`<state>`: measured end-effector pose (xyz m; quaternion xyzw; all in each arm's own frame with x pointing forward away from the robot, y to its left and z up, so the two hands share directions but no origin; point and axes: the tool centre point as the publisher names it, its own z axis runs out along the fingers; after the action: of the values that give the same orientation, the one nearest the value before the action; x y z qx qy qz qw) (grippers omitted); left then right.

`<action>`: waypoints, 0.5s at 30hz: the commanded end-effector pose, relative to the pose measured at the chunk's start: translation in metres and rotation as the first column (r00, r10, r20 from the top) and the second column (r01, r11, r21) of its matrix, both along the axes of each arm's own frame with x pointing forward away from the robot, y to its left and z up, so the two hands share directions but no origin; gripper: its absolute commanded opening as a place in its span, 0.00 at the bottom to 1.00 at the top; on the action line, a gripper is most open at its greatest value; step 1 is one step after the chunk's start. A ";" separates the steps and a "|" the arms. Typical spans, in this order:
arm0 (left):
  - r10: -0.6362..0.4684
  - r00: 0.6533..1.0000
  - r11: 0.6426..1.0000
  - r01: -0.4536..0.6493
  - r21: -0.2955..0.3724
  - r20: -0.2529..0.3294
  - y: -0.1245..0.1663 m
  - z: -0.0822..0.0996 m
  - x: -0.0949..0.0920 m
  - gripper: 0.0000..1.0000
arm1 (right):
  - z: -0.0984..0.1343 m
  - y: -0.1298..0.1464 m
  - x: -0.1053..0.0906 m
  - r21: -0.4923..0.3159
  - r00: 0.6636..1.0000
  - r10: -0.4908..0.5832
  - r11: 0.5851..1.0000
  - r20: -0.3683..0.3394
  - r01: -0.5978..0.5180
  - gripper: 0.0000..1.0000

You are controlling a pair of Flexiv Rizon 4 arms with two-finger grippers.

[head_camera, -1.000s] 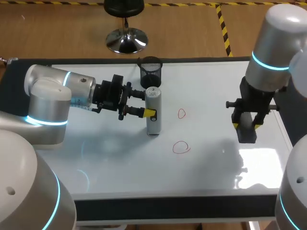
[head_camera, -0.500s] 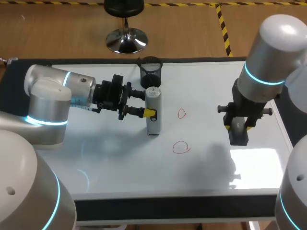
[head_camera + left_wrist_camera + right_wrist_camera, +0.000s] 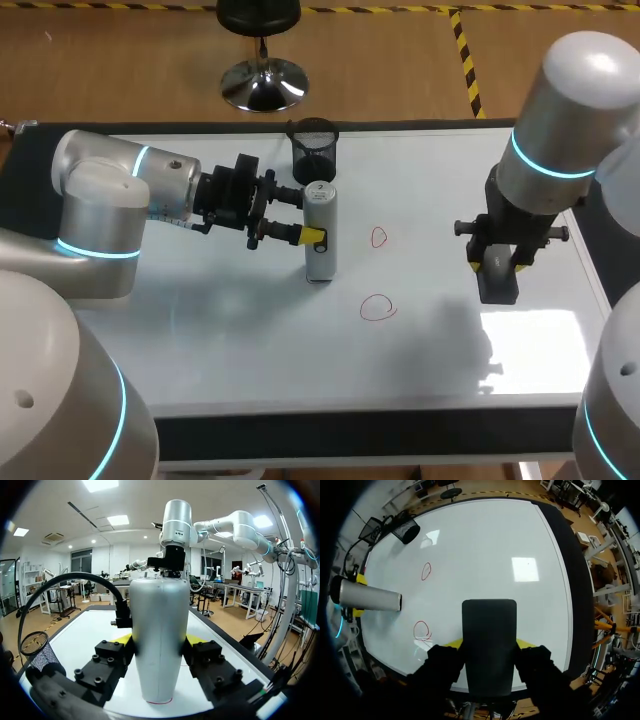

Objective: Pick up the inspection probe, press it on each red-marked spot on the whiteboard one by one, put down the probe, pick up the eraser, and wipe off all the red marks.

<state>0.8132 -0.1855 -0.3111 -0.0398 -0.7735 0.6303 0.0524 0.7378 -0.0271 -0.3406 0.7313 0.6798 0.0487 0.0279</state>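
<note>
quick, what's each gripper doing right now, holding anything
left gripper: shut on the probe, fingers on both its sides
right gripper: shut on the eraser

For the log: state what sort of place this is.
Probably a robotics test bench: a whiteboard tabletop bearing red marks, my left hand gripping a probe, my right hand gripping an eraser.

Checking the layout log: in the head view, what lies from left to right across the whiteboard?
The probe in left claw → far red mark and near red mark together → eraser in right claw.
</note>
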 end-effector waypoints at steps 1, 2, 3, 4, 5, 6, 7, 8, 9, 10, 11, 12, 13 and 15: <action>0.000 1.000 1.000 0.000 0.001 0.003 0.005 0.004 -0.002 0.00 | 0.001 -0.001 -0.001 0.000 1.000 0.001 1.000 0.002 -0.001 0.00; 0.003 1.000 1.000 -0.003 0.000 0.004 0.006 0.006 -0.002 0.00 | 0.001 -0.001 -0.001 0.000 1.000 0.001 1.000 0.002 -0.001 0.00; 0.007 1.000 1.000 -0.007 0.005 0.007 0.008 0.008 -0.003 0.00 | 0.001 -0.001 -0.001 0.000 1.000 0.001 1.000 0.002 -0.001 0.00; 0.010 1.000 1.000 -0.010 0.003 0.009 0.011 0.010 -0.003 0.00 | 0.001 -0.001 -0.001 0.000 1.000 0.001 1.000 0.002 -0.001 0.00; 0.012 1.000 1.000 -0.012 0.001 0.011 0.013 0.012 -0.003 0.00 | 0.001 -0.001 -0.001 0.000 1.000 0.001 1.000 0.002 -0.001 0.00; 0.019 1.000 1.000 -0.020 0.006 0.015 0.016 0.013 -0.004 0.00 | 0.001 -0.001 -0.001 0.000 1.000 0.001 1.000 0.002 -0.001 0.00; 0.020 1.000 1.000 -0.020 0.007 0.015 0.018 0.014 -0.005 0.00 | 0.001 -0.001 -0.001 0.000 1.000 0.001 1.000 0.002 -0.001 0.00; 0.021 1.000 1.000 -0.021 0.006 0.015 0.021 0.016 -0.005 0.00 | 0.001 -0.001 -0.001 0.000 1.000 0.001 1.000 0.002 -0.001 0.00; 0.029 0.999 0.999 -0.029 0.016 0.015 0.023 0.016 -0.006 0.00 | 0.001 -0.001 -0.001 0.000 1.000 0.001 1.000 0.002 -0.001 0.00; 0.030 0.999 0.999 -0.030 0.017 0.015 0.026 0.017 -0.006 0.00 | 0.001 -0.001 -0.001 0.000 1.000 0.001 1.000 0.002 -0.001 0.00; 0.032 0.999 0.999 -0.032 0.018 0.015 0.028 0.018 -0.007 0.00 | 0.001 -0.001 -0.001 0.000 1.000 0.001 1.000 0.002 -0.001 0.00; 0.037 0.999 0.999 -0.037 0.021 0.015 0.030 0.020 -0.008 0.00 | 0.001 -0.001 -0.001 0.000 1.000 0.001 1.000 0.002 -0.001 0.00; 0.041 0.999 0.999 -0.042 0.025 0.015 0.032 0.020 -0.009 0.00 | 0.001 -0.001 -0.001 0.000 1.000 0.001 1.000 0.002 -0.001 0.00; 0.046 0.999 0.999 -0.047 0.027 0.016 0.036 0.022 -0.010 0.00 | 0.001 -0.001 -0.001 0.000 1.000 0.001 1.000 0.002 -0.001 0.00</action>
<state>0.8121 -0.1577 -0.2989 -0.0304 -0.7804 0.6234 0.0384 0.7378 -0.0272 -0.3405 0.7314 0.6797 0.0486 0.0279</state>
